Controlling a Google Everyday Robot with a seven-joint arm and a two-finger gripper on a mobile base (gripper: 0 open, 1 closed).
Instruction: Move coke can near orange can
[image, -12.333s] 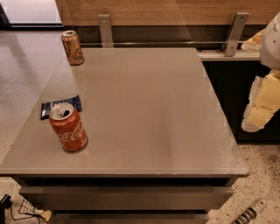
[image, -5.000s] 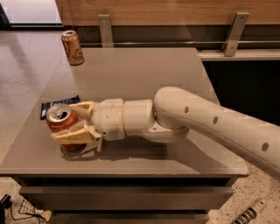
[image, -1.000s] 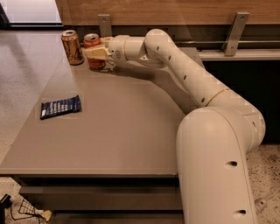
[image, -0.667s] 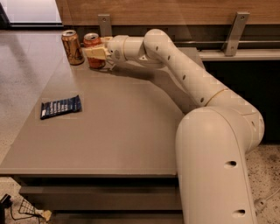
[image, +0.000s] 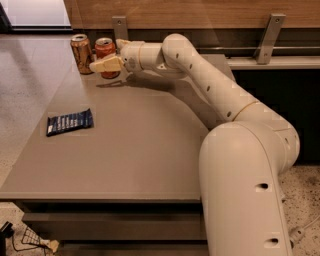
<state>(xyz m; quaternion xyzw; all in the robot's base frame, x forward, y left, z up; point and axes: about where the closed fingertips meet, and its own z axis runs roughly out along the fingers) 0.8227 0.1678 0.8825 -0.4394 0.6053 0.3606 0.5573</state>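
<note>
Grey table (image: 145, 150), matte, set against wood-panel wall (image: 200, 12) with two metal brackets (image: 270, 30). Speckled floor (image: 20, 100) at left. Dark blue snack packet (image: 70, 121) flat near left edge.

Gripper (image: 106, 56) at far left corner of table, arm (image: 210, 85) stretched across top. Jaws open around coke can (image: 104, 46), near finger (image: 105, 64) across can's lower front. Coke can upright on table, just beside orange can (image: 81, 47), narrow gap between them.

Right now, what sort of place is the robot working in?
Likely an office break area: a grey table, a wood-panelled wall with metal brackets, a speckled floor. The claw is at the coke can beside the orange can.
</note>
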